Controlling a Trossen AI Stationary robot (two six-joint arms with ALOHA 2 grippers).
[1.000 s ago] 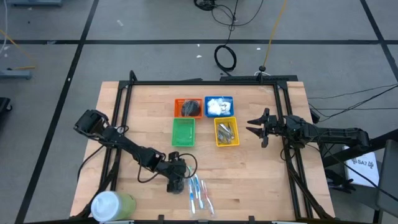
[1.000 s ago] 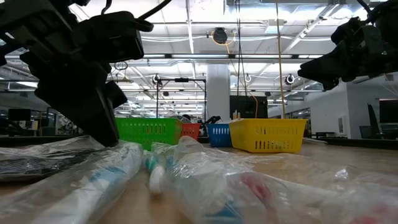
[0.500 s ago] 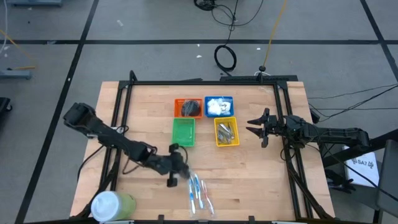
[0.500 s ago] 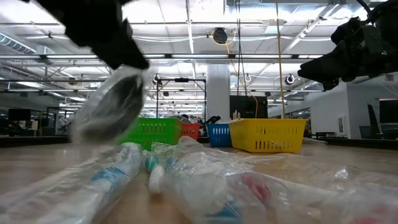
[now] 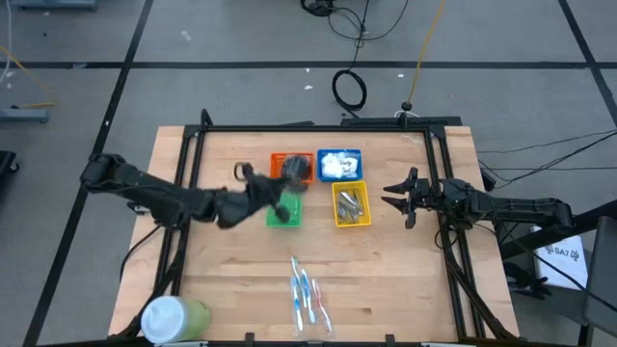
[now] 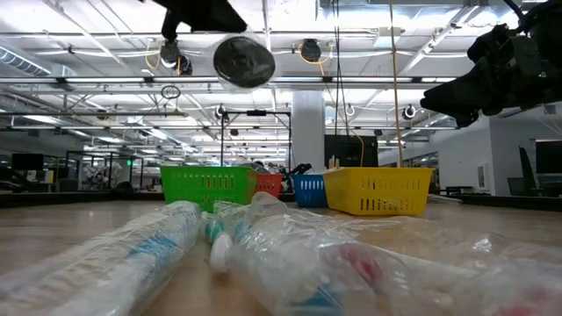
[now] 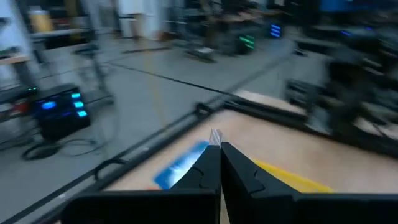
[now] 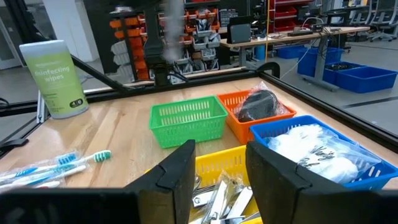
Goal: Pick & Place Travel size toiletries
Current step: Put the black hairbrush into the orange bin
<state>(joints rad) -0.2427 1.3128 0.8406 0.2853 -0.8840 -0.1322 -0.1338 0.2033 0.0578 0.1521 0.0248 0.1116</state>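
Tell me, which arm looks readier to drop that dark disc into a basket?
The left: its gripper holds the bagged dark disc above the baskets, near the orange basket. The right gripper waits empty beside the yellow basket.

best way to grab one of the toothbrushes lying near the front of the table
Come straight down on the toothbrushes and pinch across a slim handle at mid-length. They lie flat, side by side in clear wrap, so take the outermost one, where the tool's fingers have room beside it.

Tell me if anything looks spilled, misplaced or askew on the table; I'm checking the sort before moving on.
Nothing is spilled or damaged. The toothbrushes lie loose on the table's near side, unsorted, while the green basket looks empty. The left gripper hangs above that basket, shut on a dark disc in clear wrap.
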